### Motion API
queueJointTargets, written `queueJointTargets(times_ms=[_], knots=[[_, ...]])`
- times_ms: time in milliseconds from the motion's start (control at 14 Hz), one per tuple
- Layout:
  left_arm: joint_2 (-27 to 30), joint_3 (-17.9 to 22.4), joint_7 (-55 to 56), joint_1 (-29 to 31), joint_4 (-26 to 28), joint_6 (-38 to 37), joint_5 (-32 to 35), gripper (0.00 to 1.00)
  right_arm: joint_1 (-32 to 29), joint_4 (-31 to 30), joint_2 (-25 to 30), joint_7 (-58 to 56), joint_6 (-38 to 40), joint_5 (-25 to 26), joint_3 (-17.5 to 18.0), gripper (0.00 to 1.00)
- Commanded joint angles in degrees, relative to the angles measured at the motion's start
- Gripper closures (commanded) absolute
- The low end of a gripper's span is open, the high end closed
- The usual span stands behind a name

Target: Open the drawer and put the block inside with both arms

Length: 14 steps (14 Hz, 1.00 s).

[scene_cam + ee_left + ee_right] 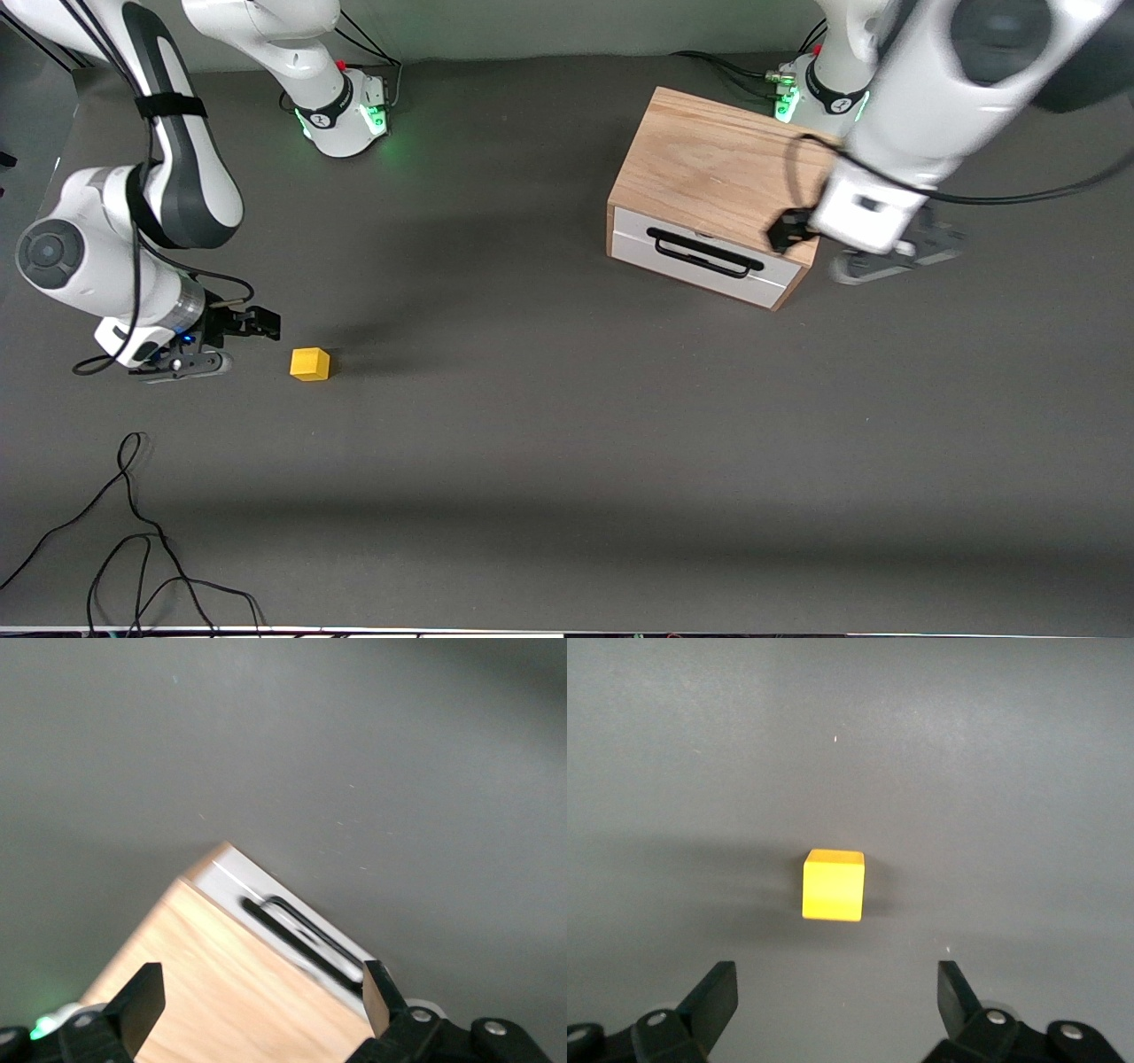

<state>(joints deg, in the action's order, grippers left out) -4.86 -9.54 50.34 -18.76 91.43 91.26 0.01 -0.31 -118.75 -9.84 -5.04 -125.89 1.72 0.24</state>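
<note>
The drawer sits shut in its oak-grain box, white front flush, black bar handle showing, so nothing of its inside is on view. The left gripper hangs over the box's corner at the left arm's end of the table, jaws spread wide and holding nothing; in the left wrist view the box top fills the gap between the fingers, with the handle just ahead of the tips. Over by the right arm's end, the right gripper is well above the table, jaws released. The yellow block rests on the table well below those open tips, centred on the gap, untouched.
</note>
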Motion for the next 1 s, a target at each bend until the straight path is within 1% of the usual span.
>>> queueJointTargets(times_ms=[0,143,214,500,643,857,929], knots=[[-5.05,-2.23,17.8,-2.6,-4.58,1.29,0.61,0.0,0.4,-1.22,-3.59,-0.06,-5.84,-0.67,-0.33,0.0],[-7.43,-4.25,28.18,-2.86,-6.87,1.21,0.17,0.0,0.4,-1.74,-5.53,0.03,-9.09,-0.67,-0.33,0.0],[-7.79,-5.22,34.06,-2.86,-7.14,1.29,0.08,0.0,0.4,-2.18,-6.41,0.03,-11.2,-0.75,-0.33,0.0],[-9.37,-6.28,48.24,-3.3,-6.79,0.77,0.08,0.0,0.22,-4.2,-8.96,0.03,-17.09,-0.75,-0.33,0.0],[-11.04,-6.28,48.62,-3.39,-6.62,0.76,0.34,0.0,0.22,-4.91,-10.37,0.12,-19.91,-0.84,-0.33,0.0],[-14.28,-6.28,48.45,-3.3,-5.92,1.12,0.78,0.0,0.39,-4.82,-11.25,0.12,-20.54,-1.98,-0.33,0.01],[-14.99,-6.28,48.36,-3.13,-4.87,1.64,0.87,0.0,0.22,-4.91,-11.34,0.12,-20.62,-1.98,-0.33,0.0]])
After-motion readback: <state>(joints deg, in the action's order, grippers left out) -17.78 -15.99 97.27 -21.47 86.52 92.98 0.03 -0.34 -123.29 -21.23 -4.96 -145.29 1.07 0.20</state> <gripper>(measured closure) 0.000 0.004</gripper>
